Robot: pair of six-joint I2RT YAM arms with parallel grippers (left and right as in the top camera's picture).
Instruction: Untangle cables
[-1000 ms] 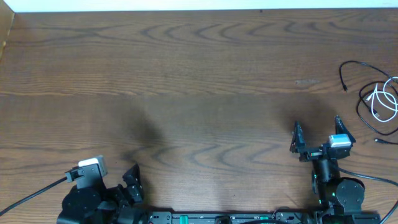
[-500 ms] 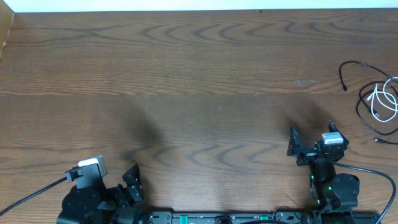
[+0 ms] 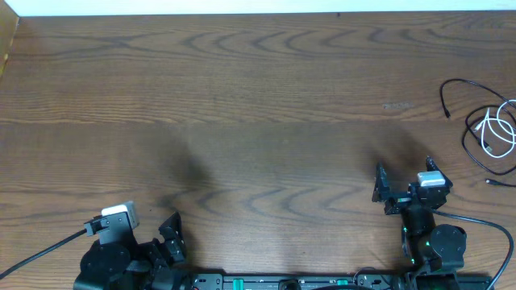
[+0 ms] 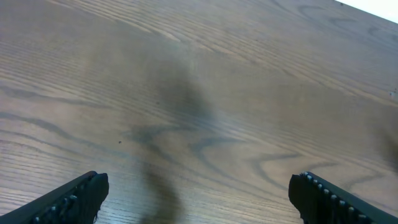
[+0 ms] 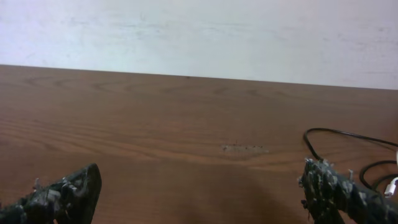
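Observation:
The two cables lie in a loose tangle at the table's far right edge. The black cable (image 3: 445, 97) loops around the white cable (image 3: 486, 130). My right gripper (image 3: 403, 167) is open and empty, well above the table, to the left of and in front of the tangle. In the right wrist view my right gripper (image 5: 202, 171) shows wide apart, with the black cable (image 5: 339, 130) beyond its right finger and a bit of the white cable (image 5: 392, 185) at the frame edge. My left gripper (image 3: 165, 234) is at the front left, open and empty (image 4: 199, 183), far from the cables.
The wooden table (image 3: 242, 105) runs to a pale wall at the back. A thicker black arm wire (image 3: 476, 221) trails right from the right arm's base, and another (image 3: 40, 251) trails left from the left arm.
My right gripper came down a little one second ago and has stayed still since. The left arm and the cables have not moved.

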